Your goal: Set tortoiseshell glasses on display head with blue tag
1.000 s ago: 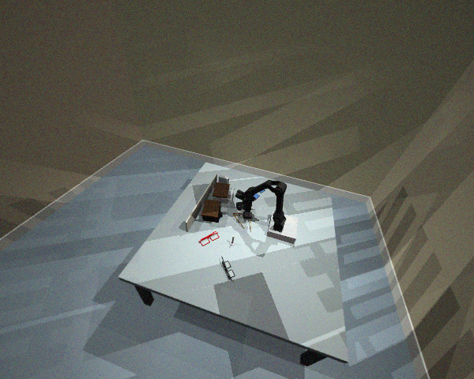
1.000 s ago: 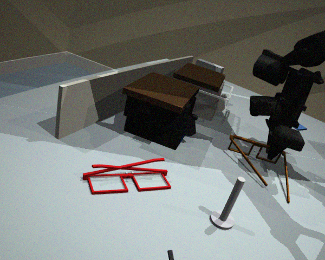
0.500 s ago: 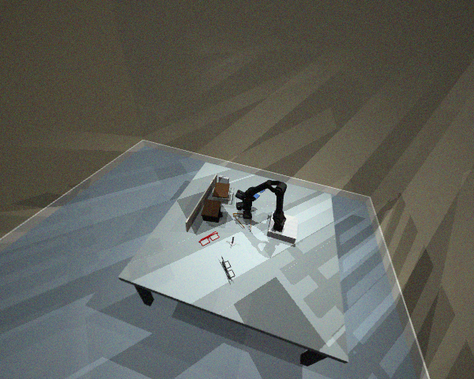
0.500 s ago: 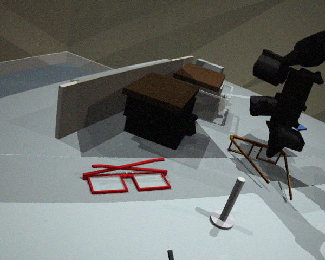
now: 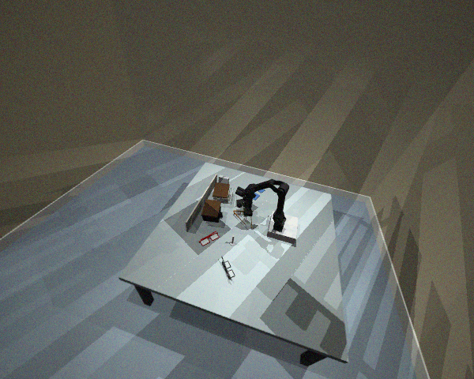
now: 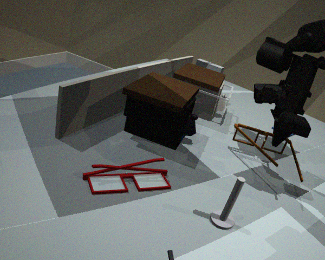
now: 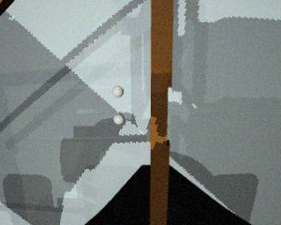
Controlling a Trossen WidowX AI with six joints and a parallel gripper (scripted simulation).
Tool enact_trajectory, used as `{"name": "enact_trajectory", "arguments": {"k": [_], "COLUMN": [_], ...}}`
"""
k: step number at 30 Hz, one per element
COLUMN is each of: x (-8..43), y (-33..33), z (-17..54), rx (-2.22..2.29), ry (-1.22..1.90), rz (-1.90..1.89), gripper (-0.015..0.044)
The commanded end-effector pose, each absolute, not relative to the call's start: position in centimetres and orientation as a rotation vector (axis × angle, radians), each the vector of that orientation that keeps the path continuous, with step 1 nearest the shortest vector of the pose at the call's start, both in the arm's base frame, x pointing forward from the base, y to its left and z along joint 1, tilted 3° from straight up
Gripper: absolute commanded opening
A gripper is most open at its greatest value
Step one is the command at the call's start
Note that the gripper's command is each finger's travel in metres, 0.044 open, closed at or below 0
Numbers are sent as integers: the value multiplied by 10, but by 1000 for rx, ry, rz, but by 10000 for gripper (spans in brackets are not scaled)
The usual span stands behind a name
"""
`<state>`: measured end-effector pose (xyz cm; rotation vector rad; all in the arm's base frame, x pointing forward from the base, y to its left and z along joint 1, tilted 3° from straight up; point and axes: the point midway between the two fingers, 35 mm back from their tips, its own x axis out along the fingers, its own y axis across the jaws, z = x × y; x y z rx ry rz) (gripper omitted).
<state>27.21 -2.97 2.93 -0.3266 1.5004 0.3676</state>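
The tortoiseshell glasses hang just above the table, their shadow apart from them in the exterior view. Their temples are open and slope down toward that camera. My gripper is shut on the upper front bar near one hinge. The bar runs upright through the wrist view between the black fingertips. The nearer head is black with a brown top; a small blue patch shows low at its front. The other head stands behind it. Both faces are mostly hidden.
A low wall runs behind both heads. Red glasses lie before the nearer head. A thin post stands nearer the exterior camera than the held glasses. Dark glasses lie farther forward. A blue item lies behind the arm.
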Motion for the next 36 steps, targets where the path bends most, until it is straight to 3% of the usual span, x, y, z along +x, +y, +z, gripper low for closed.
{"name": "enact_trajectory", "arguments": {"k": [1,16,36], "x": [274,269,271], "y": [-31,-26,64], "z": [61,102,105], "rx": [-331,-329,-324], "ry": [1486,1486,1486], "rz": [366,367,372], "gripper": [0,0,0]}}
